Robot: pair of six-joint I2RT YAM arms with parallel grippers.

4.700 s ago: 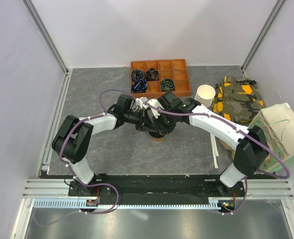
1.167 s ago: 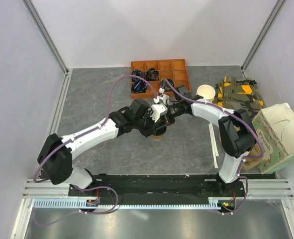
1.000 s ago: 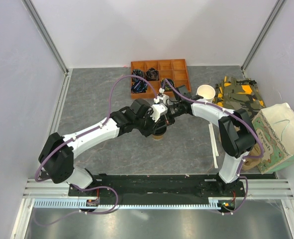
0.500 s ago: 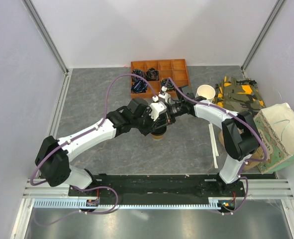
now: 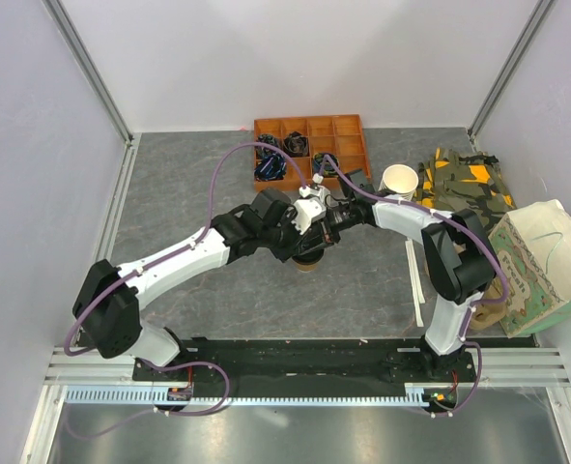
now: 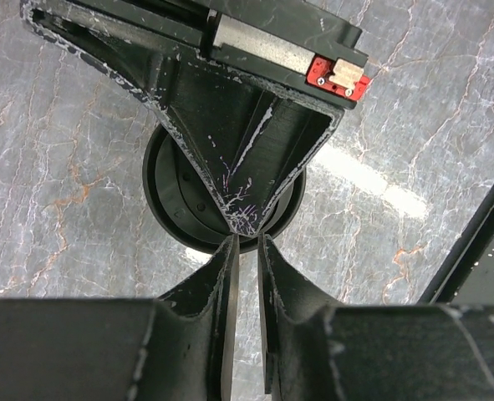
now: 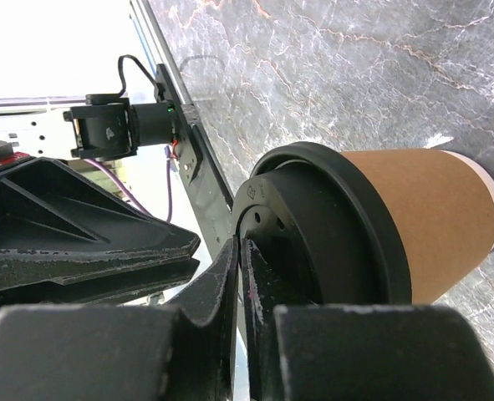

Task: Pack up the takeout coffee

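The takeout coffee (image 7: 422, 217), a tan-brown paper cup with a black lid (image 7: 330, 225), stands upright on the grey table mid-way across; in the top view only its base (image 5: 306, 268) shows under the two wrists. My right gripper (image 7: 240, 246) is shut, its tips resting on the lid's top near the rim. My left gripper (image 6: 245, 251) is shut to a thin slit with nothing in it, its tips at the rim of the lid (image 6: 180, 192), meeting the right gripper's fingers (image 6: 247, 167). Both grippers show above the cup in the top view, the left (image 5: 298, 239) and the right (image 5: 317, 229).
An orange compartment tray (image 5: 348, 126) with dark, crumpled bundles stands at the back. A stack of cream cups (image 5: 399, 182), a camouflage bag (image 5: 462, 193) and a paper bag (image 5: 541, 261) are on the right. White sticks (image 5: 418, 290) lie near the right arm.
Both grippers stay together over the cup's lid. The left arm has stretched out since the oldest frame; in the last second only small shifts of the wrists show.
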